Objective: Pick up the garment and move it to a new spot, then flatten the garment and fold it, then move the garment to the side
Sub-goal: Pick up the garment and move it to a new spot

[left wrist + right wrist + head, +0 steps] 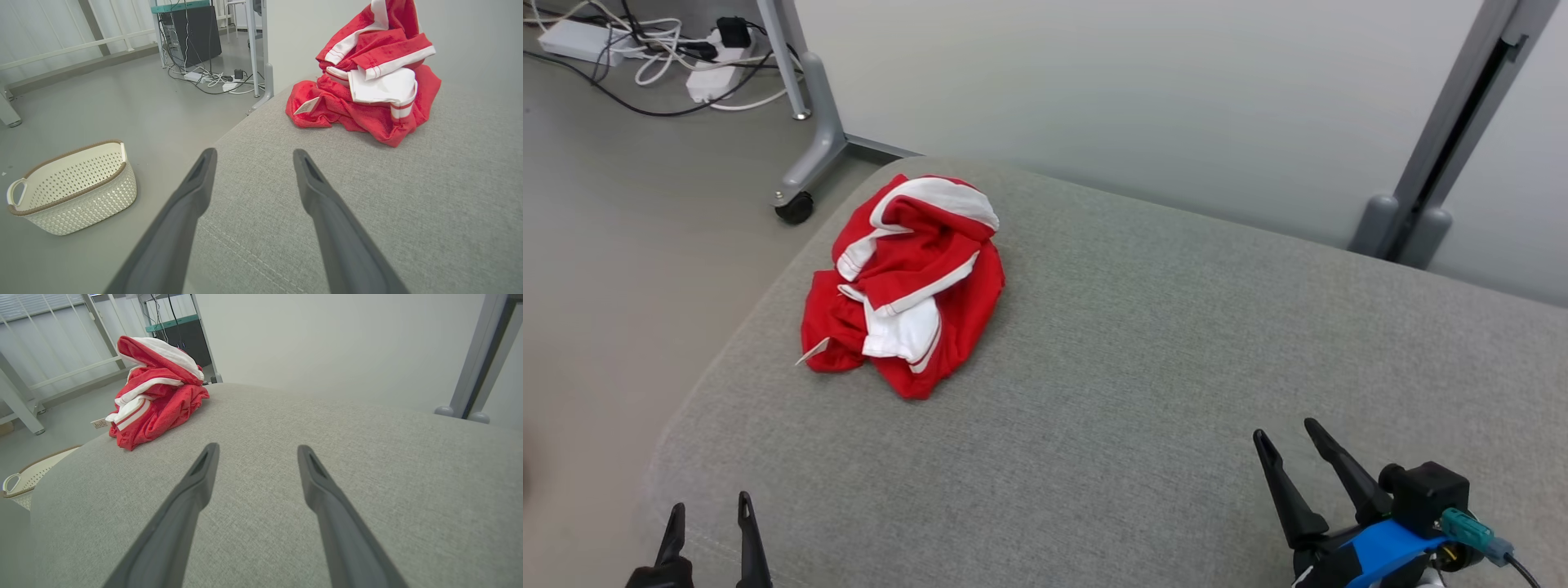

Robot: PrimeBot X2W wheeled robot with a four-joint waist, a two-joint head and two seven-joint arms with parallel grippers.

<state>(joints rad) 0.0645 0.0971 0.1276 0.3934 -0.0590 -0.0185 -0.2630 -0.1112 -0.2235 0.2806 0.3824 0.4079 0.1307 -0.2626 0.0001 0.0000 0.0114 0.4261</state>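
While hanging low over the near edge of the grey cushion, spreading both pairs of fingers wide and pinching nothing: left gripper at the near left corner, right gripper toward the near right. Facing bare fabric across the middle and the whole right half, giving plenty of room for laying cloth flat. Lying further off, near the far left corner and close to the left edge: the red-and-white garment, crumpled into a loose heap, a small label poking out at its near left side. Likely handling as light, soft and limp, sagging and unfurling on lifting, hardly slipping on woven upholstery. Judging the raised top fold or a white-banded hem as the best spot for pinching, taking several layers at once. Watching that left edge: floor and a pale basket lying below, so carrying rightward seeming safer.
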